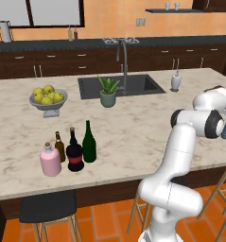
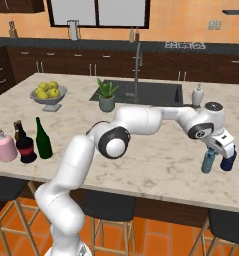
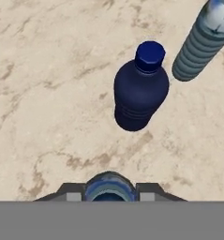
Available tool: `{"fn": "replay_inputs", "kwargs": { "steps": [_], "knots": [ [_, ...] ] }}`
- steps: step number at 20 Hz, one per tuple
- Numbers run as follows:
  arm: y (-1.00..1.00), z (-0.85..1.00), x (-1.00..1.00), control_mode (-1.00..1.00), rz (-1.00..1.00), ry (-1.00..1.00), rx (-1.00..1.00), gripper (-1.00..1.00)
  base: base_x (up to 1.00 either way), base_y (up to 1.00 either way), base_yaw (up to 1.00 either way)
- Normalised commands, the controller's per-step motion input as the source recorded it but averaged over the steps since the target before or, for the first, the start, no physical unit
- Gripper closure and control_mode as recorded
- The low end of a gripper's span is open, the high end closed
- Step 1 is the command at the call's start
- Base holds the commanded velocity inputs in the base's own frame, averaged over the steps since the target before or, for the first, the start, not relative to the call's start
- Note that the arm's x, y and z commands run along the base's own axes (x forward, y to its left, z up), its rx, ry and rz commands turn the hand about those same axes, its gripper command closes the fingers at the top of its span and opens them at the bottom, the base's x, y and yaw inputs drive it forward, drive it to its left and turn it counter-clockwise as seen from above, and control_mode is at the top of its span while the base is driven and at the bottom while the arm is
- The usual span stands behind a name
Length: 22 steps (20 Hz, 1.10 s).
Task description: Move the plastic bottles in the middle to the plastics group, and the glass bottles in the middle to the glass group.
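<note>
One blue-capped water bottle between the fingers

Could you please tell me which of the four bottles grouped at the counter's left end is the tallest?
The slim dark-green wine bottle, rightmost in that group: its neck tops the black bottle, the brown bottle and the squat pink flask.

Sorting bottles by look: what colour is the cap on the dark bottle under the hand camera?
Deep blue, matching the dark blue bottle itself; the hand view shows it best.
</note>
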Motion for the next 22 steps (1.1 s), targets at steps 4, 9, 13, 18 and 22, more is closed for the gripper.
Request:
{"fn": "replay_inputs", "kwargs": {
  "steps": [4, 9, 13, 18, 22],
  "knots": [
    [0.13, 0.09, 0.00, -1.00, 0.01, -0.04, -0.10, -1.00, 0.00, 0.00, 0.00],
    [0.07, 0.46, -0.20, -1.00, 0.09, -0.14, -0.01, -1.00, 0.00, 0.00, 0.00],
    [0.26, 0.36, -0.68, -1.00, 0.02, -0.05, -0.01, -1.00, 0.00, 0.00, 0.00],
    [0.65, 0.13, -0.67, -1.00, 0.00, 0.01, -0.05, -1.00, 0.00, 0.00, 0.00],
    [0.84, 0.06, -0.48, -1.00, 0.00, 0.15, -0.04, -1.00, 0.00, 0.00, 0.00]
  ]
}}
